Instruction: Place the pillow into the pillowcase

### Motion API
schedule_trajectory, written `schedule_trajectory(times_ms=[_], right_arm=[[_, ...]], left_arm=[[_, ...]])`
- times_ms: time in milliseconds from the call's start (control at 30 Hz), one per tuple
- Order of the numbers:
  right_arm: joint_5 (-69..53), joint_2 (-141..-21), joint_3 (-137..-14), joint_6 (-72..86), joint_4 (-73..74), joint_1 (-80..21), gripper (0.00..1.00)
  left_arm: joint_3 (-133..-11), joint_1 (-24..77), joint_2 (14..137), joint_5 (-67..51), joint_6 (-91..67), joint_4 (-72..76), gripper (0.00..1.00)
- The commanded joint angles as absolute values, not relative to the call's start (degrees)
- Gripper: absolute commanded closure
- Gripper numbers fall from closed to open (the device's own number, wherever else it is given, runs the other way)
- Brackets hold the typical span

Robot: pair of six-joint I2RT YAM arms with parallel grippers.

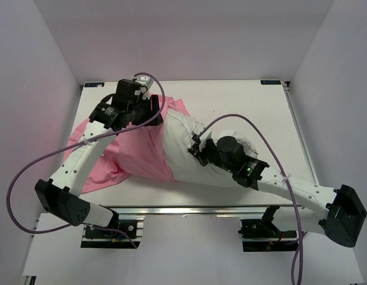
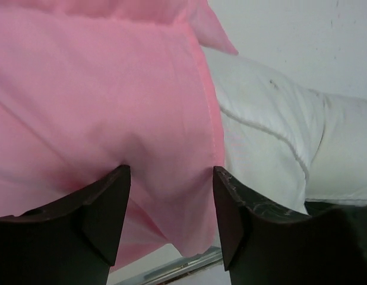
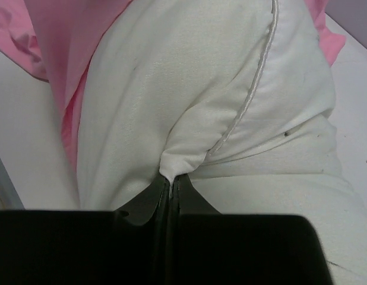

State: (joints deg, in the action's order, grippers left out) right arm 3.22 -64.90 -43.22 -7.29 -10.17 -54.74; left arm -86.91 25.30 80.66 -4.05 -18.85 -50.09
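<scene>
**Pillow partly in, right half left to go**

Top view: the pillow (image 1: 186, 148) lies across the middle of the table (image 1: 243, 101). Its left part is under the pillowcase (image 1: 133, 157), and its right part is bare white. The pink cloth spreads away to the left, beneath the left arm. I judge the job roughly half done, since the case has to come further right over the pillow, or the pillow has to go deeper in. The left gripper (image 1: 152, 113) sits at the far edge of the case opening, and the right gripper (image 1: 198, 147) is on the pillow's exposed part. Both arms hide the cloth under them, so how deep the pillow reaches cannot be told.

Left wrist: the left gripper (image 2: 171, 178) has its jaws apart, with nothing pinched between them. The hem of the pink case runs just beyond, with white pillow to its right. Whether the fingers touch the cloth is unclear.

Right wrist: the right gripper (image 3: 171, 179) is clamped tight on a fold of the pillow's cover. Pink shows at the far left and far right. The edge of the case mouth is in sight at the upper left.
</scene>
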Motion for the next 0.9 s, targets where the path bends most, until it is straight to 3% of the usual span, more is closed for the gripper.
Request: schedule_trajectory(times_ms=[0,300,433,867], right_arm=[[3.0,-65.1,-41.1,-3.1,-5.5,-57.3,1.0],[3.8,-63.7,-39.1,-0.4,-6.3,-58.4,1.0],[4.2,-62.8,-38.7,0.3,-6.5,-58.6,1.0],[2.9,-59.5,-35.5,1.3,-6.2,-59.1,1.0]], left_arm=[[-93.2,26.3,78.6,2.1,-16.8,-53.3,0.32],[-104.8,33.2,85.2,7.2,-10.5,-60.3,0.17],[-108.7,39.5,93.8,20.9,-12.1,-65.1,0.17],[-116.9,40.5,102.1,42.4,-20.4,-70.1,0.4]])
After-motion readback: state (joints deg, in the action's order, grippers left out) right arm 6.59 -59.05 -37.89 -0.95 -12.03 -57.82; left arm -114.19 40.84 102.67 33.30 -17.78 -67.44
